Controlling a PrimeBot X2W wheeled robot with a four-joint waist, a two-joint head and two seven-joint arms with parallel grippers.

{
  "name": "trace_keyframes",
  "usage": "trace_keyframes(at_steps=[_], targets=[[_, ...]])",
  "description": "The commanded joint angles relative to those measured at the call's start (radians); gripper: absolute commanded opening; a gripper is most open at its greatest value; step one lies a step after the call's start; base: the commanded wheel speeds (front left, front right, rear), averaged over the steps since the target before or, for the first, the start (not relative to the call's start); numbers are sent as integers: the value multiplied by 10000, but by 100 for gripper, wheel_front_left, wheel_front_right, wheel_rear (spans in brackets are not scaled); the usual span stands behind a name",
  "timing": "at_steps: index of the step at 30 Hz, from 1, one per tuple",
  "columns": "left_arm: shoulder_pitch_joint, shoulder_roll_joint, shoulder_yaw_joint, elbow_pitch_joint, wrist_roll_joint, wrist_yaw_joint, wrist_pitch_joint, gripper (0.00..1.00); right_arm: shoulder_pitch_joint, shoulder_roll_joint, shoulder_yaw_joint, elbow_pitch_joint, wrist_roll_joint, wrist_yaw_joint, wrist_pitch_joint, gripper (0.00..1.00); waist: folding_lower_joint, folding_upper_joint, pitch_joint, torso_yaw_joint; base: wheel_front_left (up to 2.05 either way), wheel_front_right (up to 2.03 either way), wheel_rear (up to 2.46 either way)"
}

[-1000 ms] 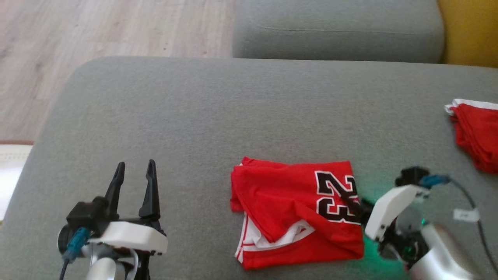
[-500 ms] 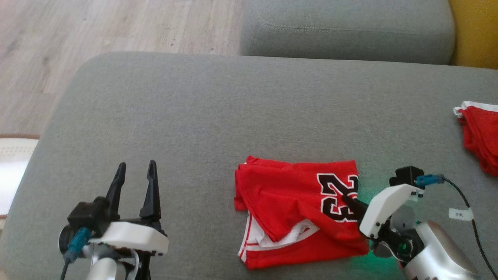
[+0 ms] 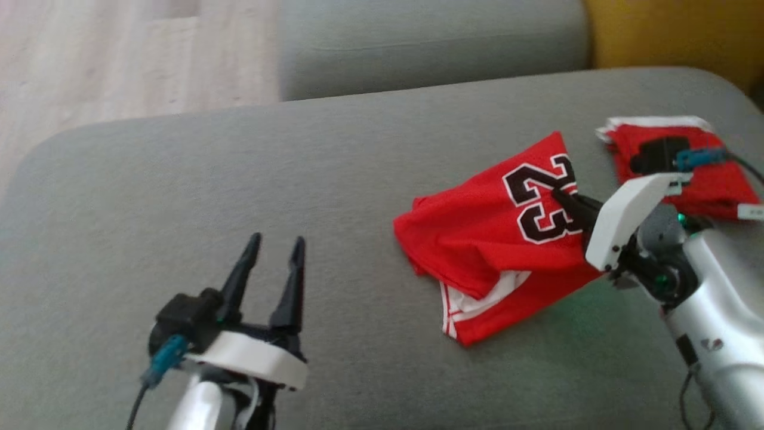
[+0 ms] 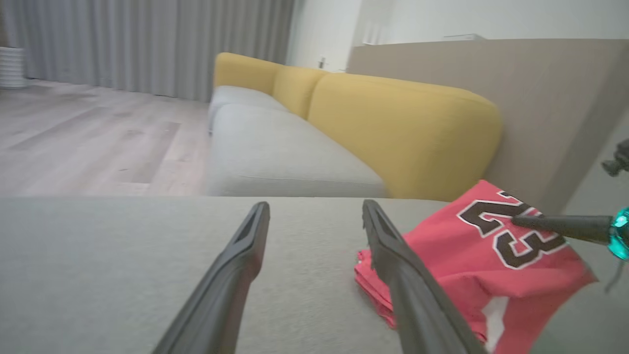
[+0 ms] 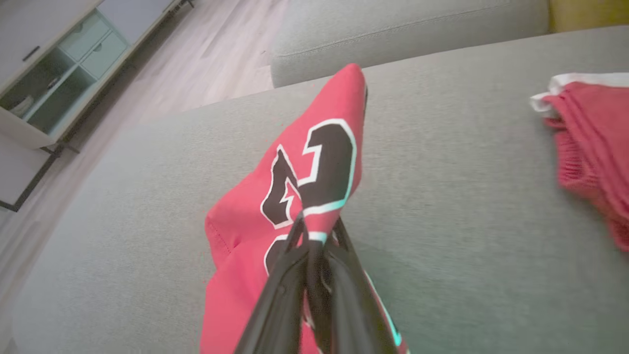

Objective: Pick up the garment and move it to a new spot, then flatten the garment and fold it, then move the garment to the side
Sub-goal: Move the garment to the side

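The garment (image 3: 495, 239) is a folded red jersey with a black "23" and white trim. It hangs tilted above the grey sofa seat, its right edge raised. My right gripper (image 3: 564, 200) is shut on that edge at the number, and the garment (image 5: 300, 187) drapes over its closed fingers in the right wrist view. My left gripper (image 3: 277, 248) stands open over bare cushion to the left, with nothing between its fingers (image 4: 245, 255). From there the garment (image 4: 471, 250) hangs to the right, pinched by the right gripper's thin dark fingers (image 4: 560, 226).
Another red garment with white trim (image 3: 674, 155) lies at the seat's far right, partly behind my right wrist. The grey sofa seat (image 3: 239, 191) ends at a rounded left edge over wooden floor (image 3: 119, 54). A second grey cushion (image 3: 418, 42) and yellow backrest (image 4: 393, 132) lie beyond.
My right gripper has lifted the garment's right edge off the seat and carried it up and right, toward the other red garment. The head camera has turned. The left gripper stays open.
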Motion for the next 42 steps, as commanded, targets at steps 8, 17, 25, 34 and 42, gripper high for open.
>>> trace_keyframes(at_steps=[8, 17, 25, 34, 42], targets=[[-1046, 9, -682, -280, -414, 36, -90, 100, -1154, -886, 518, -886, -75, 67, 493, 0, 0, 0, 391, -1792, 0, 0, 0], [-1727, 9, -1019, -240, -230, 146, -90, 100, -2398, -1306, 1036, -1105, -2, 67, -399, 0, 0, 0, 1434, -2225, 0, 0, 0], [-2663, 9, -1076, -9, 384, 110, -90, 100, -4445, -2271, 1551, -101, 243, 67, -1256, 0, 0, 0, 3185, -1888, 0, 0, 0], [-3432, 29, -1018, 150, 863, 126, -90, 100, -5811, -3958, 2231, 1654, 198, 67, -1212, 0, 0, 0, 4731, -1676, 0, 0, 0], [-3693, 70, -882, 167, 997, 156, -90, 100, -6556, -4388, 2729, 3570, -887, 67, -1818, 8, 0, 0, 5303, -1686, 0, 0, 0]])
